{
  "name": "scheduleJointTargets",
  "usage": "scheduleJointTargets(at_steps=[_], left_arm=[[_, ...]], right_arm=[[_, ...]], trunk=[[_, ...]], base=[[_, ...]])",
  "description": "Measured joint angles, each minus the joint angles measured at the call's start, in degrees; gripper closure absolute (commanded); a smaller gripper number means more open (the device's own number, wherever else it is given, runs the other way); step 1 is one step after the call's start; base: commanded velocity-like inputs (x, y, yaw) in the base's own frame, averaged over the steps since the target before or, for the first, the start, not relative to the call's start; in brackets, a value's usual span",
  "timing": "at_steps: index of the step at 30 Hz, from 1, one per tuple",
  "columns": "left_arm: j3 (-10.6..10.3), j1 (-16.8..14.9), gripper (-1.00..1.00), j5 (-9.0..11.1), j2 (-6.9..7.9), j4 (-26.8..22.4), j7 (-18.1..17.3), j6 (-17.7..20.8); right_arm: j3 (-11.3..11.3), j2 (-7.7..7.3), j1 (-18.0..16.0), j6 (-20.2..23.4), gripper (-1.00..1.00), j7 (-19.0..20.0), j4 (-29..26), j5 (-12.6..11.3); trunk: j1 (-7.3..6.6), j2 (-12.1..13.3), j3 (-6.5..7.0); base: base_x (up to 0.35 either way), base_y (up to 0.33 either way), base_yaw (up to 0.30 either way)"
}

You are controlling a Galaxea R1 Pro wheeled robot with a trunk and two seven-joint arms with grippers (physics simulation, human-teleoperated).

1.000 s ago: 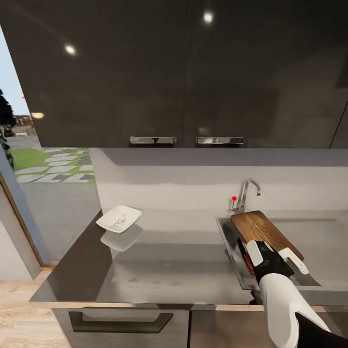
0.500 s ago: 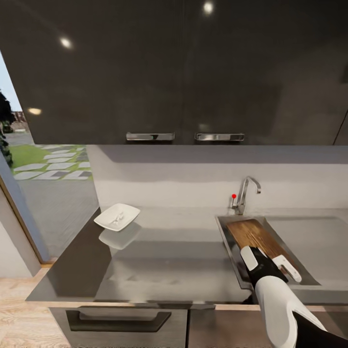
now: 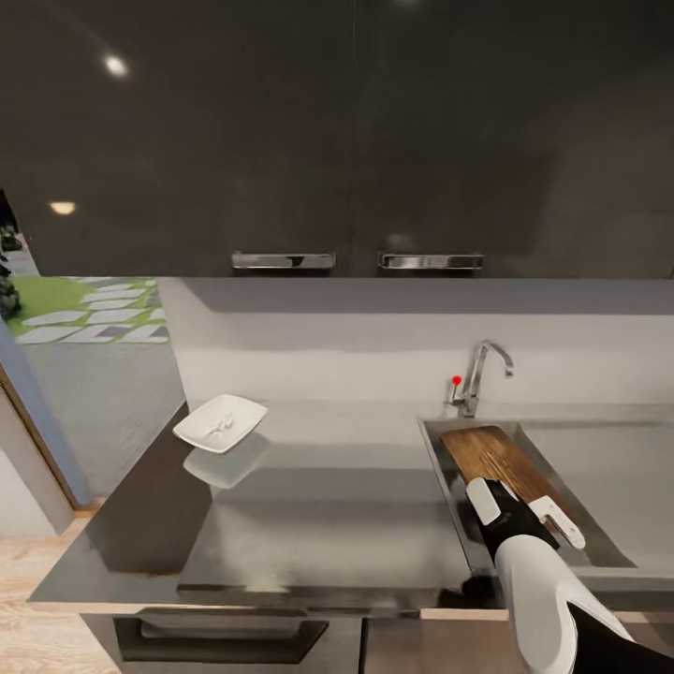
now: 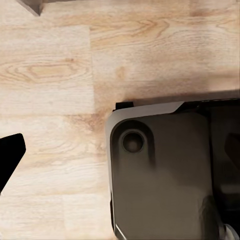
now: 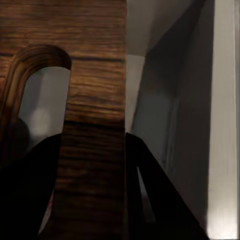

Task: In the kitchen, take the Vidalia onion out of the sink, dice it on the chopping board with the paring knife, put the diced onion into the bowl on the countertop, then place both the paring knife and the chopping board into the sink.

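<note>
The brown chopping board [image 3: 491,459] lies lengthwise inside the sink [image 3: 438,473], its far end toward the faucet [image 3: 482,374]. My right gripper [image 3: 520,510] is shut on the board's near end, one finger on each side. In the right wrist view the board [image 5: 95,100] runs between the dark fingers [image 5: 150,200], with its slot handle hole [image 5: 42,100] beside them. The white bowl [image 3: 220,423] sits on the grey countertop [image 3: 328,524] at the left, with small white pieces of Vidalia onion in it. The paring knife is hidden. A dark tip of my left gripper [image 4: 9,159] hangs over the wooden floor.
Dark upper cabinets [image 3: 356,140] with chrome handles hang over the counter. A flat drainboard [image 3: 608,459] extends right of the basin. The counter's left end [image 3: 112,524] borders a doorway to the outside. In the left wrist view the robot base [image 4: 160,175] stands on the wooden floor.
The board went from tilted on the sink's rim down flat into the basin, still in my right gripper. The head view has shifted slightly.
</note>
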Motion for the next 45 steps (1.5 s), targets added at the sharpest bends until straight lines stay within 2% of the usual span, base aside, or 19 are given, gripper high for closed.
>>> scheduleJointTargets(at_steps=[3, 9, 17, 25, 45], left_arm=[[0.0, -0.02, -1.0, 0.0, 0.01, 0.0, 0.0, 0.0], [0.0, -0.01, -1.0, 0.0, 0.0, 0.0, 0.0, 0.0], [0.0, -0.01, -1.0, 0.0, 0.0, 0.0, 0.0, 0.0], [0.0, -0.01, -1.0, 0.0, 0.0, 0.0, 0.0, 0.0], [0.01, -0.01, -1.0, 0.0, 0.03, 0.0, 0.0, 0.0]], right_arm=[[-1.93, -0.02, 0.01, 0.02, 1.0, 0.04, -0.02, -0.09], [-2.7, -0.43, 0.0, 0.02, 1.0, 0.05, 0.03, 0.03], [-2.73, -0.97, 0.0, -0.01, 1.0, 0.06, 0.06, 0.05], [-2.76, -1.0, 0.0, -0.02, 1.0, 0.13, 0.14, 0.03], [-2.98, -1.0, 0.08, -0.02, 1.0, 0.24, 0.15, 0.04]], trunk=[[0.01, 0.01, -0.28], [0.03, 0.01, -0.82], [0.02, 0.0, -1.56], [0.02, 0.0, -2.29], [0.03, 0.0, -4.12]], base=[[0.172, -0.001, 0.0], [0.031, 0.0, 0.0], [0.016, 0.0, 0.0], [0.118, 0.0, 0.0], [0.004, 0.0, 0.0]])
